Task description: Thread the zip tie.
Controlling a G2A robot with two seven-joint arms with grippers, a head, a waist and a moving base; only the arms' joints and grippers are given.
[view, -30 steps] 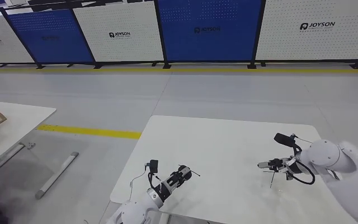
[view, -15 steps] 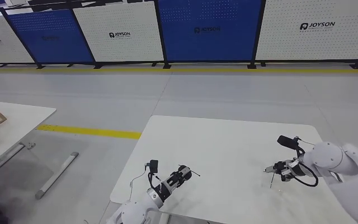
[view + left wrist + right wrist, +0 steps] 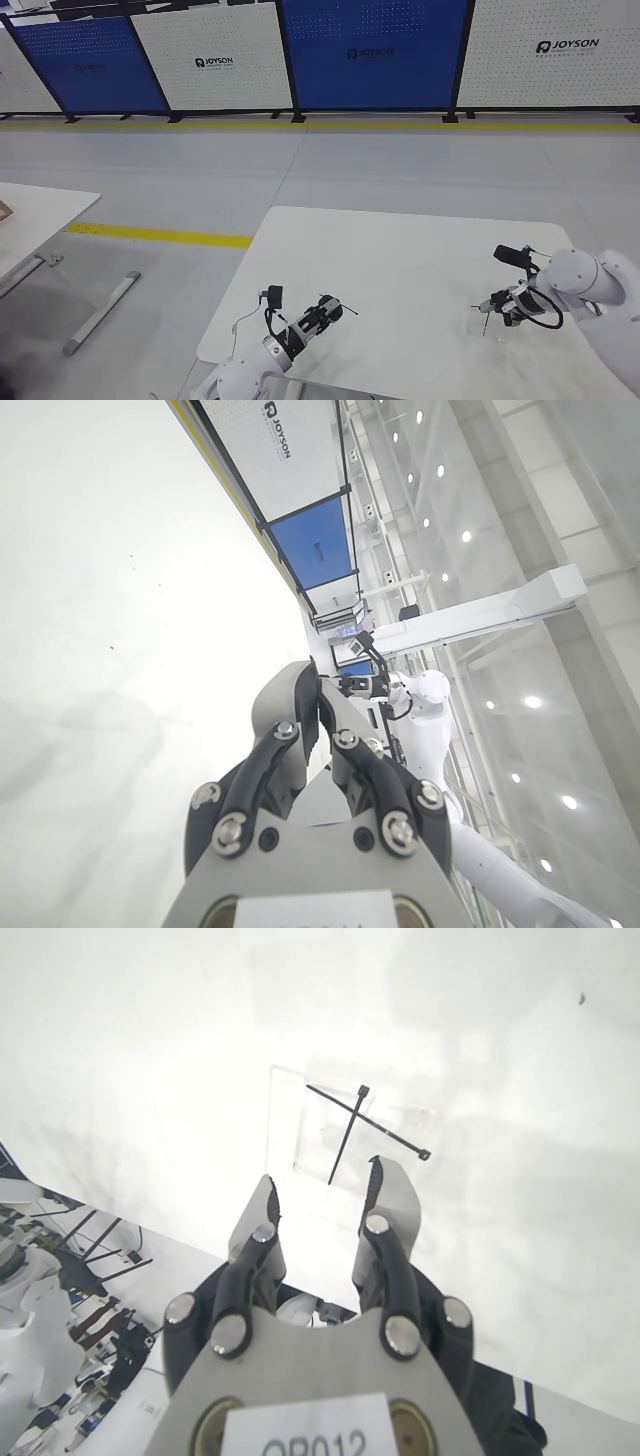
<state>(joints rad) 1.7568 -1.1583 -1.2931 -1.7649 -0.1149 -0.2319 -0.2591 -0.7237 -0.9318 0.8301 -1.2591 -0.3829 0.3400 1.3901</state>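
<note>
The right claw (image 3: 324,1169) is about half open, with nothing in it. Two crossed zip ties (image 3: 354,1114) are laid just ahead on a clear plate (image 3: 285,1118); one tail is pointed straight at the claw.

Black zip ties (image 3: 355,1114), seemingly clear plate (image 3: 285,1118), white table (image 3: 125,1028).

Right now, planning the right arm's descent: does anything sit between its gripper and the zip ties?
Nothing visible does. The right gripper, open, points at two crossed zip ties lying on a clear plate; only open space separates them.
</note>
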